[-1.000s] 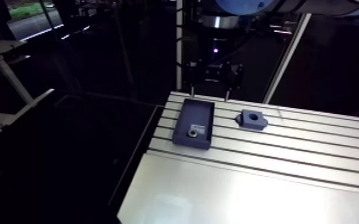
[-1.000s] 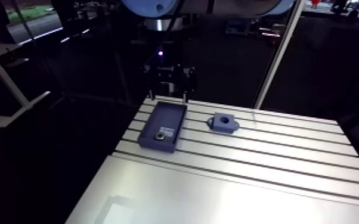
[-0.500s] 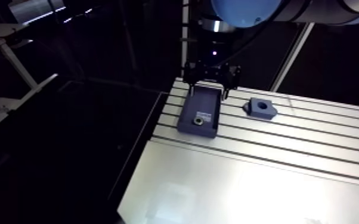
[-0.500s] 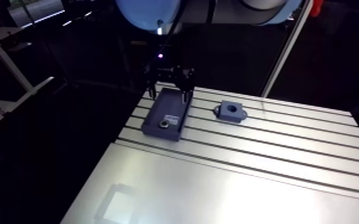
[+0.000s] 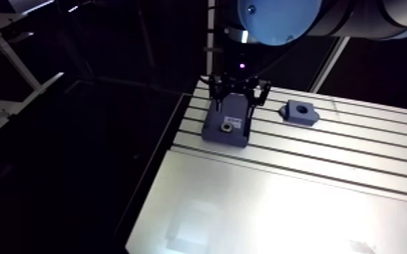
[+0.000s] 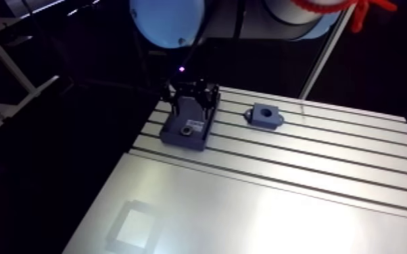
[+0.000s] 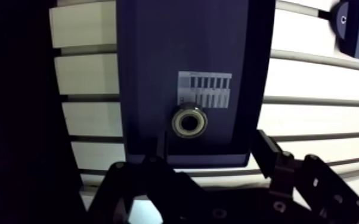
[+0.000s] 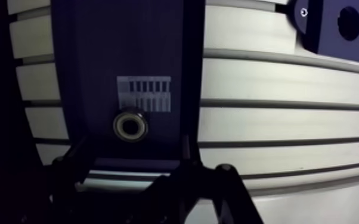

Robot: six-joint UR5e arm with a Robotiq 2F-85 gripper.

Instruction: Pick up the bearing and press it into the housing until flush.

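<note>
The bearing [image 7: 189,121], a small metal ring, lies flat in a dark blue tray [image 7: 158,59] near the tray's front wall, just below a white label [image 7: 204,89]. My gripper [image 7: 210,146] hangs over the tray and is open, holding nothing. The bearing sits just ahead of the gap between the fingers. One finger [image 7: 158,146] is above the tray floor and the other finger [image 7: 264,146] is outside the tray's side wall. In the arm view the gripper [image 5: 235,103] stands low over the tray [image 5: 223,138]. The housing [image 5: 301,112], a blue block with a round bore, rests on the table to the right.
The tray sits close to the left edge of the slotted aluminium table [image 5: 355,145], with a dark drop beyond. A smooth bright plate [image 5: 267,209] covers the table's near half. Open slotted surface lies between tray and housing.
The arm view has shifted with the arm. My gripper has come down and forward, from behind the tray's far end to over the tray. Bearing, tray and housing have stayed put.
</note>
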